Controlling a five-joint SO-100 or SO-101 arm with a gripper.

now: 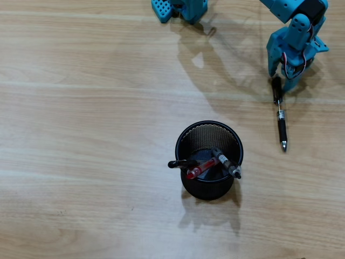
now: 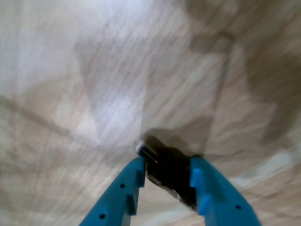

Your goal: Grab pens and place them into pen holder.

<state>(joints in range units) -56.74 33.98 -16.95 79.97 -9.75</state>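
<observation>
In the overhead view a round black mesh pen holder point(image 1: 183, 137) stands on the wooden table below centre. Three pens lean inside it: a clear one with a black cap point(image 1: 180, 163), a red and clear one point(image 1: 200, 168) and a grey and clear one point(image 1: 226, 163). A black pen point(image 1: 281, 121) lies flat on the table at the right, tip pointing toward the bottom of the picture. My gripper point(image 1: 280, 80) is down over its upper end. In the blurred wrist view the two blue fingers press on either side of that black pen point(image 2: 164, 176), so the gripper point(image 2: 164, 165) is shut on it.
The arm's blue base point(image 1: 188, 8) and a small blue part point(image 1: 160, 9) sit at the top edge of the overhead view. The arm casts a broad shadow between the base and the black pen. Bare wood surrounds the holder.
</observation>
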